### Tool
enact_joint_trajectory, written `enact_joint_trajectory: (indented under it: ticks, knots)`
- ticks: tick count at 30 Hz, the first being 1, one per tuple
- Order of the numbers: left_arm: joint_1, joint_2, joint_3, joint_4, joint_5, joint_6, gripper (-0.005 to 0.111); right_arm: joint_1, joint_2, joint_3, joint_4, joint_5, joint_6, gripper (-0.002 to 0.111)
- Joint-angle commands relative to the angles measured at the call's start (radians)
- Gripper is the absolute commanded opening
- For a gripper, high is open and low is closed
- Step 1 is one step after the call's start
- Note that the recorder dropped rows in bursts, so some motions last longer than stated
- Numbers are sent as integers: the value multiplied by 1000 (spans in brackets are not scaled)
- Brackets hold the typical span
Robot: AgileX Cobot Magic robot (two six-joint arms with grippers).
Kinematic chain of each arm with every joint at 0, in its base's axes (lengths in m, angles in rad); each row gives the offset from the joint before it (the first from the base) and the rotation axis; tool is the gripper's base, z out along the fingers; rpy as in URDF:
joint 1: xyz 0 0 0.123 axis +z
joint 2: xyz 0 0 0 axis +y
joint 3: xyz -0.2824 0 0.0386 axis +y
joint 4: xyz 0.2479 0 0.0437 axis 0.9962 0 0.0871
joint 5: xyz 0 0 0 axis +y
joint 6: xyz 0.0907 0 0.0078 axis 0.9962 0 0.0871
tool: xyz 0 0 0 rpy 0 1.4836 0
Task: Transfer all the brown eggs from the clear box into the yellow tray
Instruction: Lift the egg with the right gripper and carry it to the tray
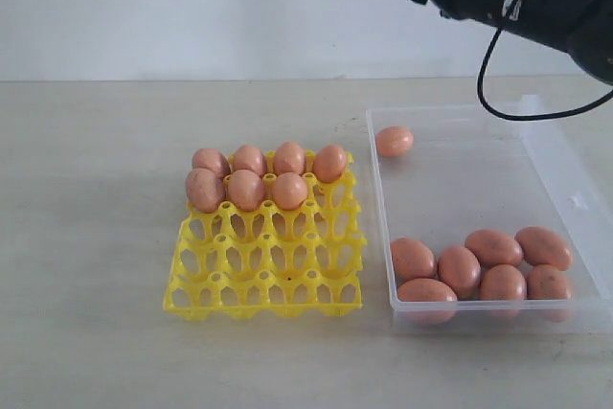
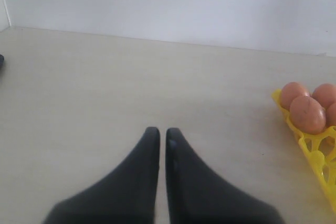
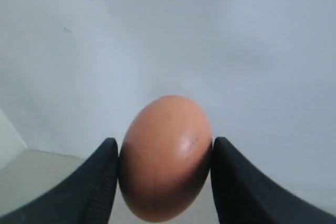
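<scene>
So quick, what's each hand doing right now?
Left hand: closed, empty.
Right hand: holding an egg.

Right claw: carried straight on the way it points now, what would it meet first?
Past the brown egg it grips, the right claw faces only the pale wall. Nothing else stands in that line as far as the wrist view shows. How far off the wall is cannot be told.

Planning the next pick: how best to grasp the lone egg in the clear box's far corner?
Probably from above, pinching the lone egg across its narrow middle: it lies on its side, one end near the clear box's wall, leaving room only front and back.
</scene>
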Motion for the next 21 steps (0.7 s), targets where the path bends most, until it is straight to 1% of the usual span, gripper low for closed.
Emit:
enact_joint_trajectory:
  ticks: [1, 4, 6, 8, 10, 12, 16, 17, 18, 19, 20, 21]
  knots:
    - [3, -3, 4, -1, -2, 4, 4, -4, -14, -3, -103, -390, -221, 0]
    - [3, -3, 4, -1, -2, 4, 4, 7, -14, -3, -375, -330, -195, 0]
    - [3, -3, 4, -1, -2, 4, 4, 41, -14, -3, -547, -222, -125, 0]
    - [3, -3, 4, -1, -2, 4, 4, 82, -10, 7, -592, -150, -18, 0]
    - [3, -3, 4, -1, -2, 4, 4, 111, 5, 28, -568, -178, -17, 0]
    - [3, -3, 4, -1, -2, 4, 4, 127, 28, 56, -521, -254, -33, 0]
    - [3, -3, 4, -1, -2, 4, 4, 133, 85, 147, -296, -400, -133, 0]
    - [3, -3, 4, -1, -2, 4, 4, 131, 95, 180, -222, -427, -186, 0]
    - [3, -3, 4, -1, -2, 4, 4, 131, 113, 244, -98, -473, -278, 0]
    - [3, -3, 4, -1, -2, 4, 4, 131, 125, 305, -63, -525, -360, 0]
    - [3, -3, 4, -1, -2, 4, 4, 133, 132, 326, -49, -543, -415, 0]
    - [3, -3, 4, -1, -2, 4, 4, 136, 145, 350, 17, -542, -472, 0]
